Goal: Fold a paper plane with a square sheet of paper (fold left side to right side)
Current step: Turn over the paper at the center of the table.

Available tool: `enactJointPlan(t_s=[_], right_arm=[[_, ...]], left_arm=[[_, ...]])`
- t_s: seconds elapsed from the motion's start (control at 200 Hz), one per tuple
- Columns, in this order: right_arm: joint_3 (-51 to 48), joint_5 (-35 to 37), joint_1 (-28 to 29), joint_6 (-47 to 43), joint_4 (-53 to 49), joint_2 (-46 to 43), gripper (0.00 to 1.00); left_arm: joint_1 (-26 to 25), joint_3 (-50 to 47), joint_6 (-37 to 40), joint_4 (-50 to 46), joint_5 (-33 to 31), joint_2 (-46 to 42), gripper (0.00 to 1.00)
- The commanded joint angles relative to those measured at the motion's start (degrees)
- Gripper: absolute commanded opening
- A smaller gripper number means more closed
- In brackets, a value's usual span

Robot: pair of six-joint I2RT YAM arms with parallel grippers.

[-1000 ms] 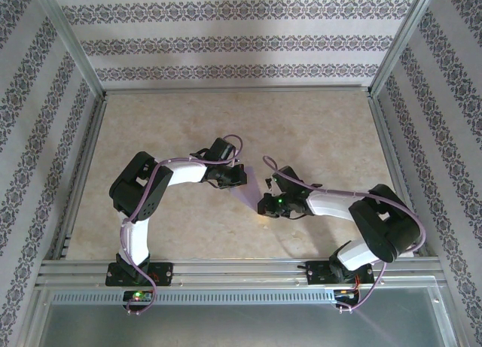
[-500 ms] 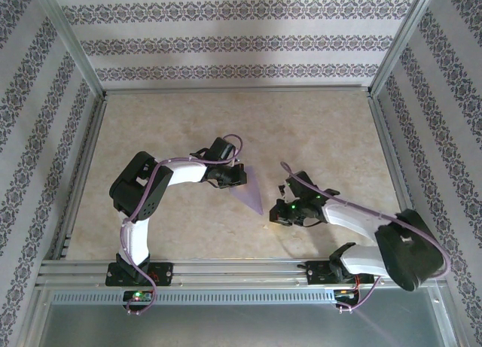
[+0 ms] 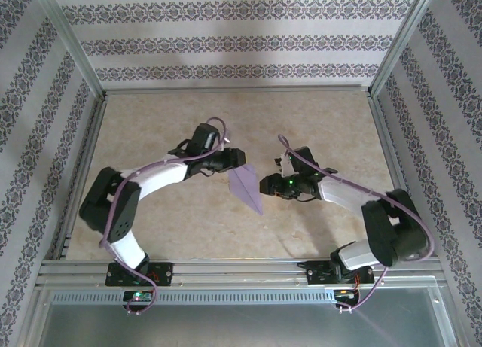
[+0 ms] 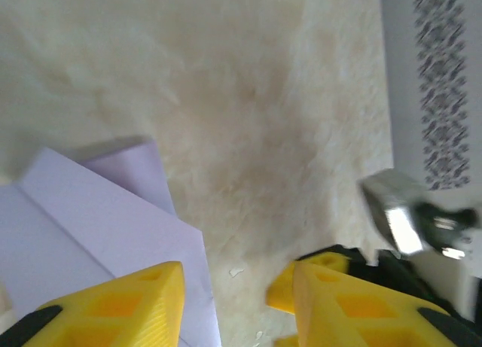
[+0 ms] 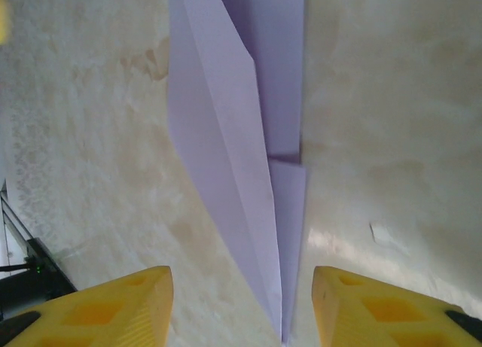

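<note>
The lavender sheet is folded into a narrow pointed paper plane [image 3: 245, 185] lying flat on the beige table, nose toward the near right. My left gripper [image 3: 236, 160] hovers at its wide back end, jaws open. In the left wrist view the paper plane [image 4: 90, 219] lies under the left yellow finger [image 4: 128, 305] and nothing is gripped by my left gripper [image 4: 233, 302]. My right gripper [image 3: 265, 186] is just right of the plane and open. In the right wrist view the plane [image 5: 233, 151] runs toward my right gripper [image 5: 241, 309], its tip between the apart fingers, untouched.
The table [image 3: 316, 129] is walled by aluminium frame rails [image 3: 83, 159] and patterned panels on three sides. Open beige surface stretches behind and to both sides of the arms. Small white flecks [image 5: 380, 232] lie on the table near the plane.
Both grippers have gone from shut to open and the plane now lies released on the table. The left arm has swung farther back; the right gripper has moved up beside the plane.
</note>
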Motion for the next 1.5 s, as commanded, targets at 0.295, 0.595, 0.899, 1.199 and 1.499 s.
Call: enactJointPlan(t_s=[0.295,0.595,0.899,1.199,1.499], right_arm=[[4.86,-4.43,-0.04,-3.96,11.63,12.09,0.44],[4.72,-5.86,0.27,-3.52,13.64,13.52,0.27],[2.75,-6.71,-1.33,-2.88,14.32,0.45,0.00],[-2.11,-9.42,-4.39,3.86,25.35,-17.92,0.00],[-1.90,-10.96,-2.18,13.70,39.19,-21.32,0.00]], left_arm=[[4.17,-12.21,-2.94,1.98,-3.08,-9.60,0.48],[5.19,-12.32,-3.06,1.95,-2.45,-10.16,0.49],[6.15,-15.00,-6.18,11.69,0.18,-18.47,0.52],[6.93,-12.54,-9.53,20.44,7.65,-27.16,0.59],[5.47,-8.60,-10.65,23.48,12.64,-26.32,0.53]])
